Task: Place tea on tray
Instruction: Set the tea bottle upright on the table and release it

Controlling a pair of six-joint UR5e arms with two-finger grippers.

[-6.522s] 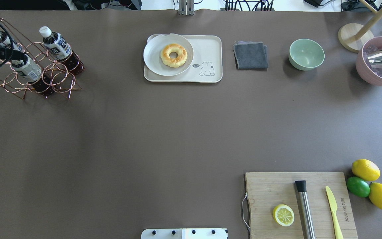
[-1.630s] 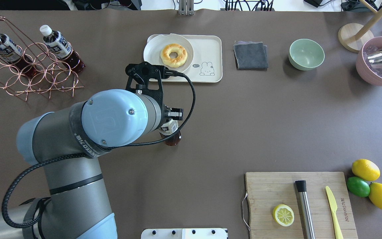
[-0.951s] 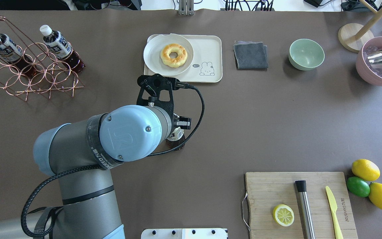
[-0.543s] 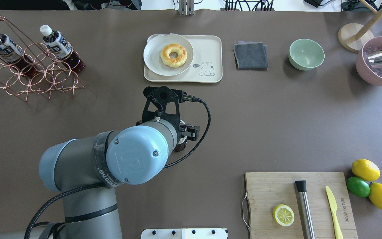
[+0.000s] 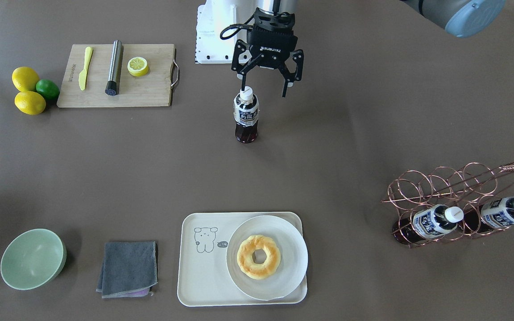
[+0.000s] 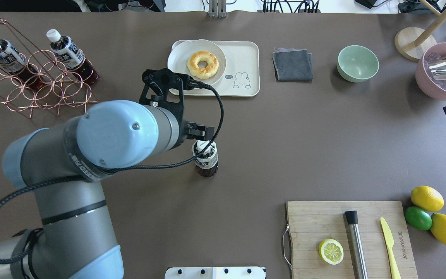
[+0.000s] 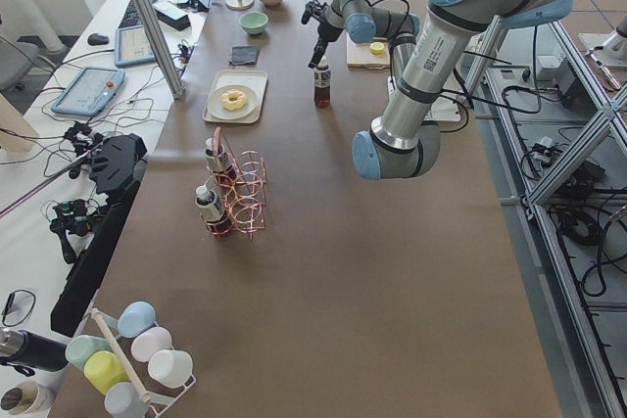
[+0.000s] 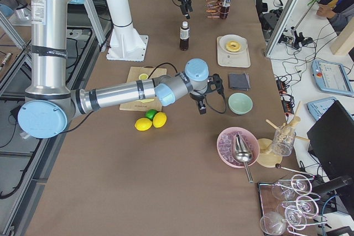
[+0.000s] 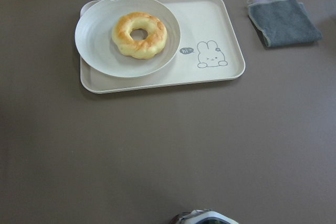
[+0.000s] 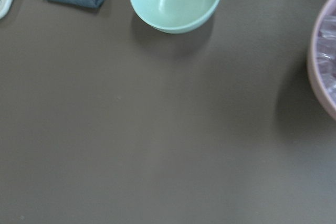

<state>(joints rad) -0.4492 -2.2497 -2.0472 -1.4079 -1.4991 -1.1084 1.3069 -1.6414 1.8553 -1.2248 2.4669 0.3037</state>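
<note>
Exterior front-facing, one tea point(image 5: 246, 117) upright upper centre, two spare bottles point(image 5: 431, 221) lower right, left gripper point(image 5: 263, 91) pointing down above tea, jaws wide, empty.

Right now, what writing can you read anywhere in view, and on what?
"hi": speech bubble beside the cartoon on the tray.
"ROBOTIQ": black housing above the left fingers.
Label of the tea: too small to read.
Print on the cutting board: blurred, unreadable.
Labels of the rack bottles: too small to read.
</note>
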